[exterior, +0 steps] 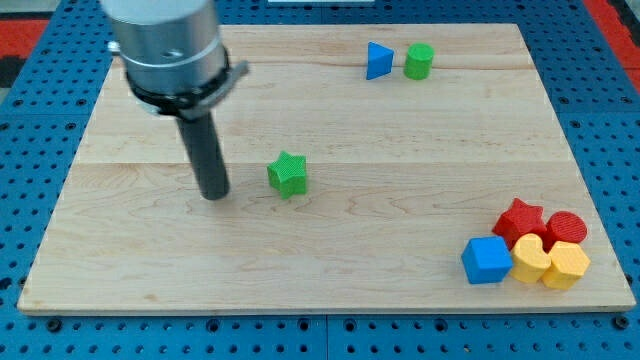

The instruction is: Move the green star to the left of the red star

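The green star [288, 174] lies near the middle of the wooden board. The red star [520, 219] sits at the view's lower right, in a tight cluster of blocks. My tip [215, 194] rests on the board to the left of the green star, about a block's width away and not touching it. The red star is far to the right of both.
Around the red star are a red cylinder [566, 229], a blue cube [487, 259] and two yellow blocks [531, 258] [567, 265]. A blue triangle [378, 61] and a green cylinder [419, 62] stand near the view's top. The wooden board [140, 260] ends close below the cluster.
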Motion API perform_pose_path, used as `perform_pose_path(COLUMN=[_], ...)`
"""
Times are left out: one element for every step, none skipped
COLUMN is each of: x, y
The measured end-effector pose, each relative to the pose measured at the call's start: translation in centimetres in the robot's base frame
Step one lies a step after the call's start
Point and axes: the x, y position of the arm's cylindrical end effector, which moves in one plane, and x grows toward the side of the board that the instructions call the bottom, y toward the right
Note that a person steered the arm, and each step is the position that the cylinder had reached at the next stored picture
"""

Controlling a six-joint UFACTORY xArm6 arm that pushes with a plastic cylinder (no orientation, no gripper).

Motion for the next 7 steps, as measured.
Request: perform_pose_path(x=[-2.8,-3.0,-1.5,0.7,2.6,3.1,4.1], y=[2.1,7.5,9.7,9.9,11.5,15.9,19.5])
